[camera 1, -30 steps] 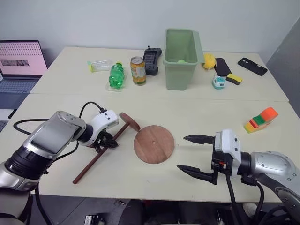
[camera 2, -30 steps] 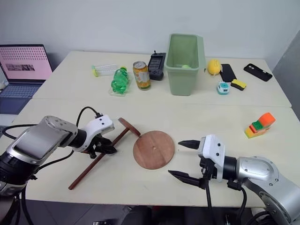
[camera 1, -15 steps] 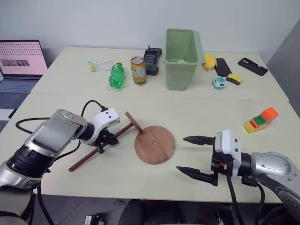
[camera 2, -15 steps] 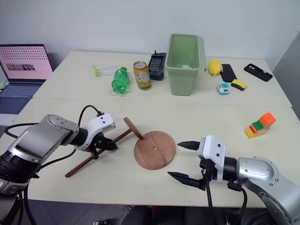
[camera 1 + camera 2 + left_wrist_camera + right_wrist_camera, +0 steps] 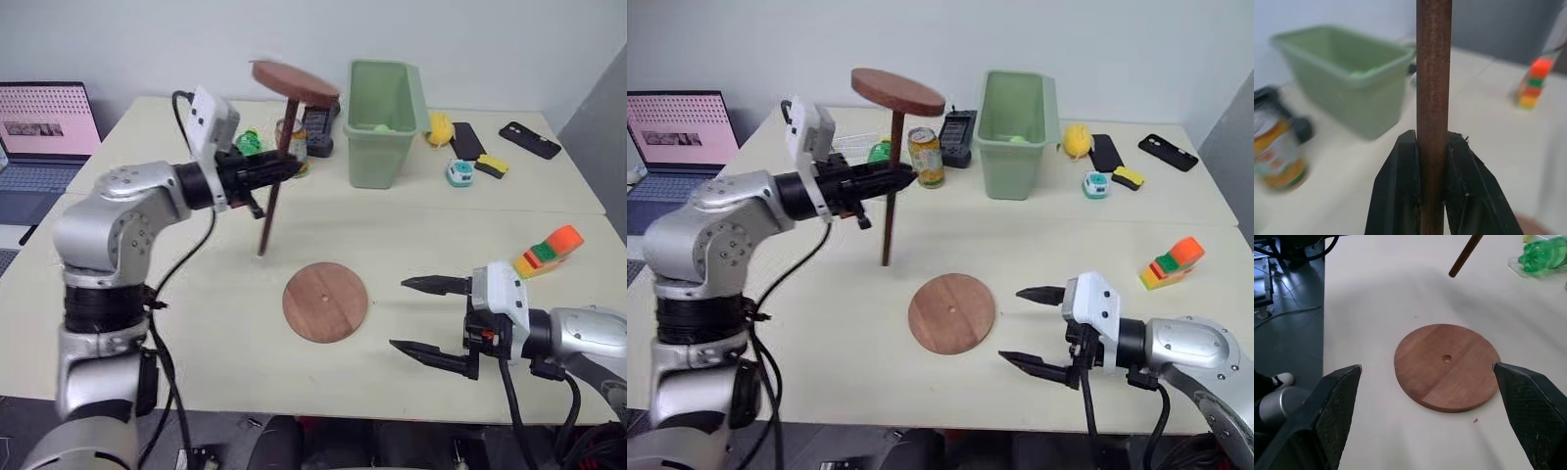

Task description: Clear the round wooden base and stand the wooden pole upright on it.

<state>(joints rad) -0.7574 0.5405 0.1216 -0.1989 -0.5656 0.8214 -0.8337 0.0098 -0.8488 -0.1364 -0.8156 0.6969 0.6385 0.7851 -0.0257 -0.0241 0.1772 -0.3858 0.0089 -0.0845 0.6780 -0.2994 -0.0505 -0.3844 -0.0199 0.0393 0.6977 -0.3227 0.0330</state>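
Note:
The round wooden base (image 5: 324,301) lies flat on the near table with nothing on it, its centre hole showing (image 5: 1447,366). The wooden pole (image 5: 276,171) hangs in the air behind and to the left of the base, nearly upright. Its fixed disc (image 5: 294,81) is on top and its bare lower end (image 5: 263,251) hovers above the table. My left gripper (image 5: 284,168) is shut on the rod at mid-length, and its fingers (image 5: 1396,196) clamp the pole (image 5: 1434,88) from both sides. My right gripper (image 5: 398,313) stands open just right of the base, with nothing in it.
A green bin (image 5: 377,117) stands at the back. A drink can (image 5: 926,157), a green bottle (image 5: 880,152) and a black remote (image 5: 318,127) are near it. Phones (image 5: 529,139) lie at the far right, an orange-green block (image 5: 547,249) sits at right, and a laptop (image 5: 39,127) is at far left.
My left gripper has closed on the pole, lifted it off the table and swung it from lying flat to nearly upright, disc end up. The right gripper stayed about where it was.

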